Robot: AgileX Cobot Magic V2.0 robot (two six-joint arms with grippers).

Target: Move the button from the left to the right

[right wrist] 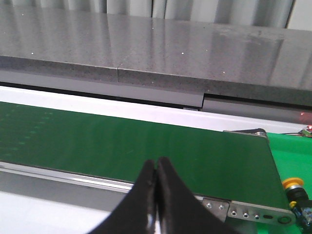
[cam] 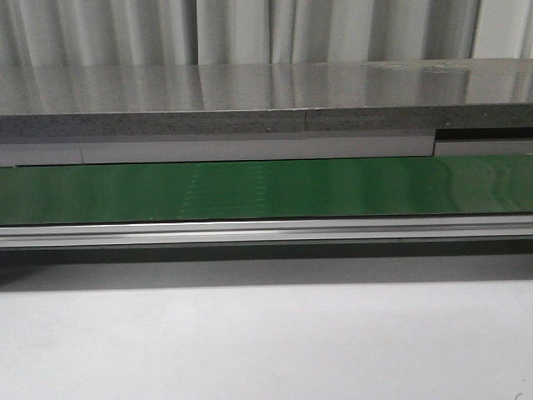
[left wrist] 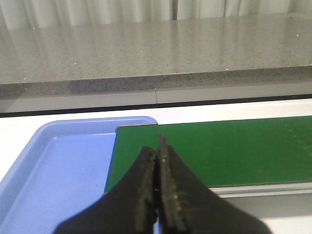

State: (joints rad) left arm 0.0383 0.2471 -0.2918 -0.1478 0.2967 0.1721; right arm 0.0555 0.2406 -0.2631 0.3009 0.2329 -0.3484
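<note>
The button (right wrist: 295, 186) shows only in the right wrist view, at the frame's edge. Its yellow-orange head tops a black body, on a bright green surface (right wrist: 292, 151) just past the end of the conveyor belt (right wrist: 122, 141). My right gripper (right wrist: 156, 163) is shut and empty over the belt's near rail, well apart from the button. My left gripper (left wrist: 157, 146) is shut and empty, over the belt's other end (left wrist: 234, 146) beside a blue tray (left wrist: 53, 165). Neither gripper nor the button shows in the front view.
The dark green belt (cam: 266, 187) runs across the front view with an aluminium rail (cam: 266, 232) along its near side. A grey stone counter (cam: 250, 92) stands behind it. The blue tray holds nothing that shows. A small red-lit part (right wrist: 308, 128) sits beyond the button.
</note>
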